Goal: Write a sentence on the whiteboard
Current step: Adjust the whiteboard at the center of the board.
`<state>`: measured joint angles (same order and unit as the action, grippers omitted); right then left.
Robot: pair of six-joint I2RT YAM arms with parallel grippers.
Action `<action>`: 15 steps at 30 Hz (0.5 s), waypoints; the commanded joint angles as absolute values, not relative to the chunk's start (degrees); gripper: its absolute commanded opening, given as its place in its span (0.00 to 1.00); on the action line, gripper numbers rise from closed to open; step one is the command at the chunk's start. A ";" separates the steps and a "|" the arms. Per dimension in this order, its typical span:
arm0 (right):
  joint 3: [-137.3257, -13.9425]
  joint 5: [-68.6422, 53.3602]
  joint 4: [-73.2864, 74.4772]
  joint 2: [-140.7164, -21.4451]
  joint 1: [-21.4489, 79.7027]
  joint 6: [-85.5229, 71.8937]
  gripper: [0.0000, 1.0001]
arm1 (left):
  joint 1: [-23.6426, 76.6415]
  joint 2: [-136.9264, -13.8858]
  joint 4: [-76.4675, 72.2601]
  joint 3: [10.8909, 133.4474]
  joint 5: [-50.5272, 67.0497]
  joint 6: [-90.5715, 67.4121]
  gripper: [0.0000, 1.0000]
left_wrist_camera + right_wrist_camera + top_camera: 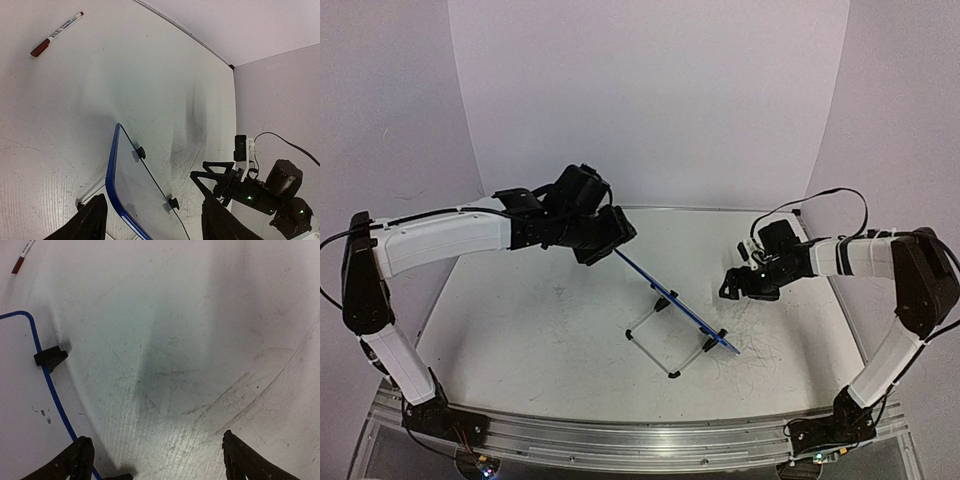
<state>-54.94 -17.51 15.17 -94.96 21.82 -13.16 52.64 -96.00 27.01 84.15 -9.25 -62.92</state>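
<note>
While it stands tilted, blue-framed whiteboard [134, 189], rounded corners.

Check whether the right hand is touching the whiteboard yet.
Apart. The top view shows bare table between the right hand and the whiteboard; the left wrist view shows the same gap.

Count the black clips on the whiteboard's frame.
2. In the left wrist view both grip the lower edge of the whiteboard: the far clip partway along it, the near clip closer to the camera. Frame beyond the picture's edge could hide more.
</note>
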 commanded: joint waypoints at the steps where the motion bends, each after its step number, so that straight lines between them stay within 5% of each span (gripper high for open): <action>1: -52.72 -16.38 12.09 -96.64 23.02 -13.64 0.88 | 53.45 -97.95 26.54 87.45 -9.85 -66.14 0.63; 15: -45.99 -18.39 6.85 -95.45 24.68 -15.59 0.80 | 55.13 -100.94 26.63 88.86 -10.65 -64.38 0.51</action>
<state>-47.41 -17.69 9.48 -96.11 23.66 -14.42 54.72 -100.32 27.22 86.24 -9.28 -65.82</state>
